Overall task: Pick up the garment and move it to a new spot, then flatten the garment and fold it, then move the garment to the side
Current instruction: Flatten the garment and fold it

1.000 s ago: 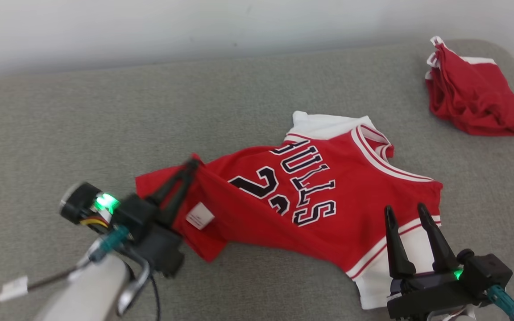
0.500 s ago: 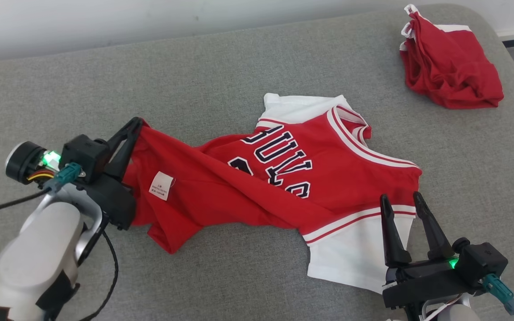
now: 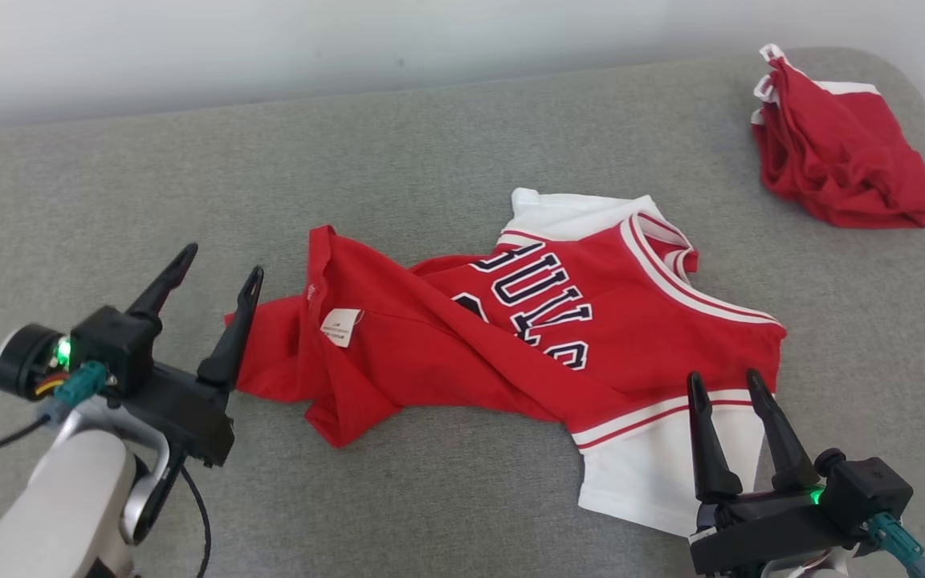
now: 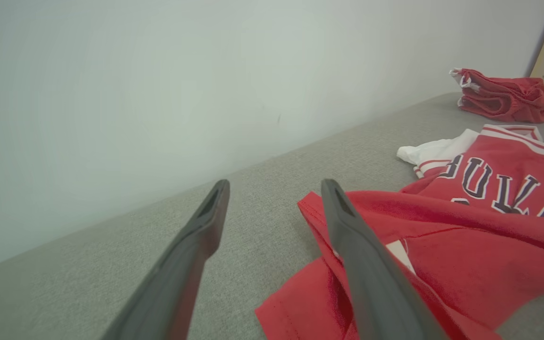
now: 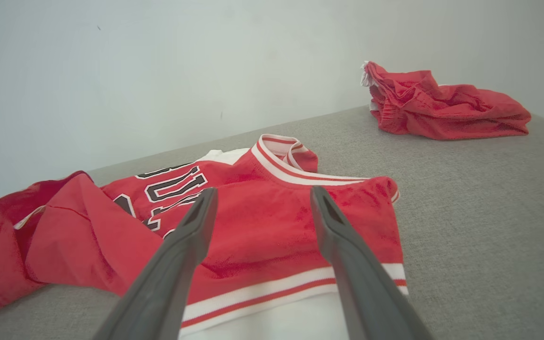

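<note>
left gripper: just released jersey hem; fingers wide apart, empty, hem beside its right finger
right gripper: spread, empty, over white edge
step: flattening
next: regrip folded-over hem, spread it

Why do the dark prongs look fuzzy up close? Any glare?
Left wrist view: the left tool looms near the lens, soft-edged, likely too close to focus; the jersey beyond is crisper. Right wrist view: the right tool likewise. Head view: even light, faint shadows, no glare.

Crumpled red cloth with white trim lay near the far right corner of the grey fabric-covered tabletop. A plain pale wall stood behind it.
</note>
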Available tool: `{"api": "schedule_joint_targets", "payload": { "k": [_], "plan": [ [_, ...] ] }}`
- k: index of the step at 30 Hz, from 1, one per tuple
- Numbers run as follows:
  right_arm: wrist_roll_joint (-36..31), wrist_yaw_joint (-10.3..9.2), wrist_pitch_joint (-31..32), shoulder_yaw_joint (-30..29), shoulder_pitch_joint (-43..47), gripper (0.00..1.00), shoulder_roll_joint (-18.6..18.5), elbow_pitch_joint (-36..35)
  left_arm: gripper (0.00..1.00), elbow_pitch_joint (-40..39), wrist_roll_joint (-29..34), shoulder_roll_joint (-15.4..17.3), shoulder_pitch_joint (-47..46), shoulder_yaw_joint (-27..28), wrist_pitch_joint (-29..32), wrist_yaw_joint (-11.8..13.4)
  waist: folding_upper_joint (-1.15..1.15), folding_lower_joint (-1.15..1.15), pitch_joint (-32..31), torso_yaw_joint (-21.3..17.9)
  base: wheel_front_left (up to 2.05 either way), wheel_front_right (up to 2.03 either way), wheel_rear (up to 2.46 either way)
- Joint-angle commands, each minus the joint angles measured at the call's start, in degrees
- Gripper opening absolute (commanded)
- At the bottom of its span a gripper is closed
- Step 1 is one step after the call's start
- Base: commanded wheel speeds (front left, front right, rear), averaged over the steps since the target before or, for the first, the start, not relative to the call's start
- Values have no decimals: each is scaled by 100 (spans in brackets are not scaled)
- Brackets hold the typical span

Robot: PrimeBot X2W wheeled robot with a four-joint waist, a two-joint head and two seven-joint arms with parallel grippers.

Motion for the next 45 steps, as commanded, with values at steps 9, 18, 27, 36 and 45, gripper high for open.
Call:
{"api": "schedule_joint_targets", "payload": {
  "k": [9, 18, 27, 36, 45],
  "plan": [
    [52, -16, -23, 59, -66, 100, 72, -53, 100, -55, 364, -470, 178, -35, -16, 97, 0, 0, 163, 83, 0, 0, 0],
    [33, -16, -24, -55, 41, 100, 49, -8, 100, 1128, 627, -998, -499, -284, -1, 175, 0, 0, 236, -91, 0, 0, 0],
    [-7, -16, -23, -155, 69, 100, 25, -50, 63, 2068, 538, -1133, -743, -382, -9, 69, 0, 0, 152, -155, 0, 0, 0],
    [-27, -16, -23, -166, 146, 100, 48, -49, 0, 1983, 369, -1245, -697, -273, -14, -3, 0, 0, -36, -56, 0, 0, 0],
    [38, -16, -23, -237, 453, 100, 86, 1, 0, 219, -126, -945, 770, 129, -16, -42, 0, 0, -474, 280, 0, 0, 0]
  ]
}}
